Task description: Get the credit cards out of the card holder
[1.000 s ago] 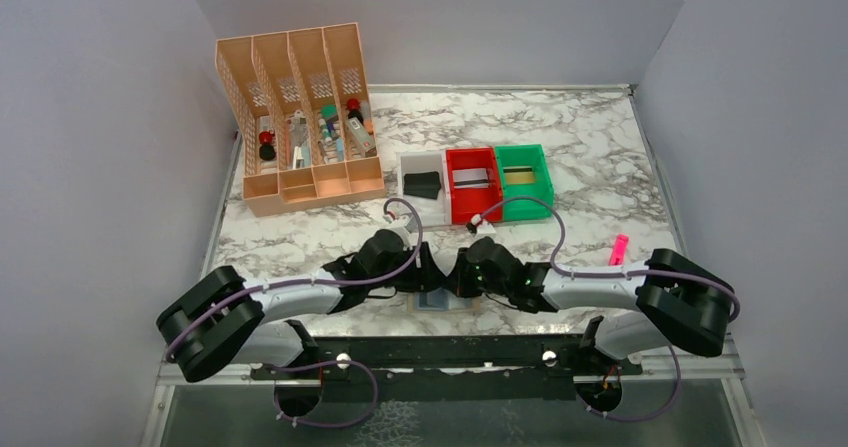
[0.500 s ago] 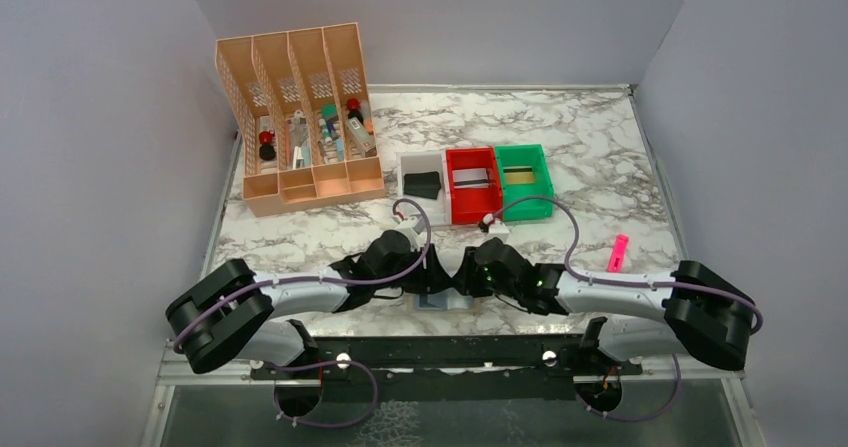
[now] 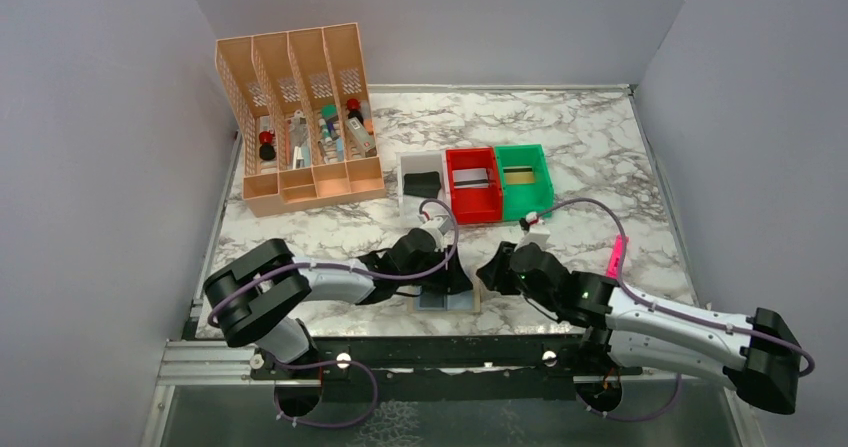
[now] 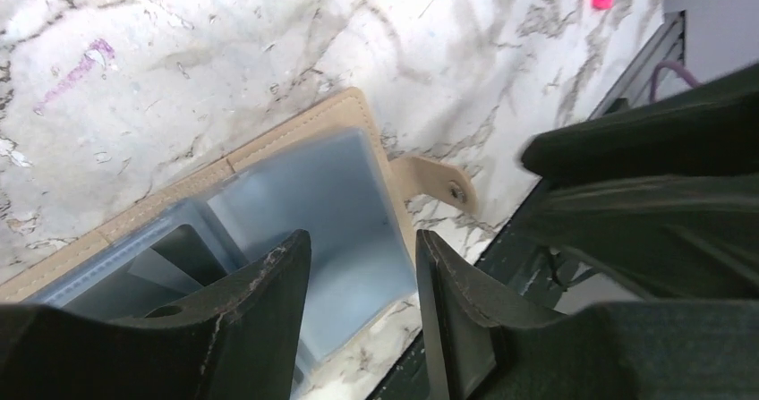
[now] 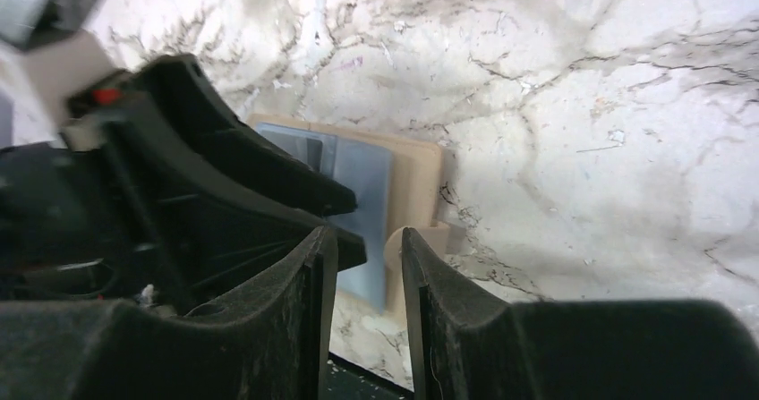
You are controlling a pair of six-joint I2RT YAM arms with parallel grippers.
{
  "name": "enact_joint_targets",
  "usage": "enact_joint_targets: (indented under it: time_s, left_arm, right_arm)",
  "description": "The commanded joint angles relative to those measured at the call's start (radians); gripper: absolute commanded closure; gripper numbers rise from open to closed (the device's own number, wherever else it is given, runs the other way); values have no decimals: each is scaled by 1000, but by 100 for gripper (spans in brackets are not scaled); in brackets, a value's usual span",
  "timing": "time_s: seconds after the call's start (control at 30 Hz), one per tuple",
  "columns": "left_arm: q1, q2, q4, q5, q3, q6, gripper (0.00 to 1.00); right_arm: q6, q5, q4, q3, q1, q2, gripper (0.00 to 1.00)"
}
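Note:
The tan card holder point(image 3: 447, 303) lies open near the table's front edge, its pale blue lining up. It also shows in the left wrist view point(image 4: 349, 185) with its tab point(image 4: 445, 182), and in the right wrist view point(image 5: 413, 176). A dark grey card edge point(image 4: 179, 250) shows in its left pocket. My left gripper point(image 3: 457, 279) is open and empty, low over the holder's right half point(image 4: 361, 239). My right gripper point(image 3: 495, 271) is narrowly open and empty, just right of the tab point(image 5: 367, 232). A black card point(image 3: 424, 183) lies in the white bin and a silvery card point(image 3: 472, 178) in the red bin.
The white bin point(image 3: 407, 167), red bin point(image 3: 453, 189) and green bin point(image 3: 545, 177) stand in a row behind the holder. A tall orange desk organiser point(image 3: 300, 117) is at the back left. A pink marker-like stick point(image 3: 618, 250) lies at the right. The metal rail point(image 3: 450, 352) runs along the front edge.
Both arms swung right. The right gripper pulled off the holder to its right side. The left gripper slid right and now stands over the holder's right half.

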Motion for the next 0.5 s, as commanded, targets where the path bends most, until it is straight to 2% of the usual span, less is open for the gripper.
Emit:
enact_joint_targets:
  time_s: [0.0, 0.13, 0.27, 0.33, 0.47]
  left_arm:
    - [-12, 56, 25, -7, 29, 3, 51]
    - [-12, -14, 24, -54, 8, 0, 52]
    - [-12, -146, 5, -102, -26, 23, 46]
    - [-11, -209, -59, -151, -31, 31, 43]
    - [-9, -288, -292, -319, -10, 46, 36]
  right_arm:
    - [29, 77, -62, -33, 0, -102, 62]
    - [-23, 17, -19, -27, 0, -143, 61]
    - [-85, -73, 47, 0, 1, -117, 61]
    - [-130, -129, 78, 22, 0, -83, 61]
    - [-198, -219, 116, 78, 1, 6, 62]
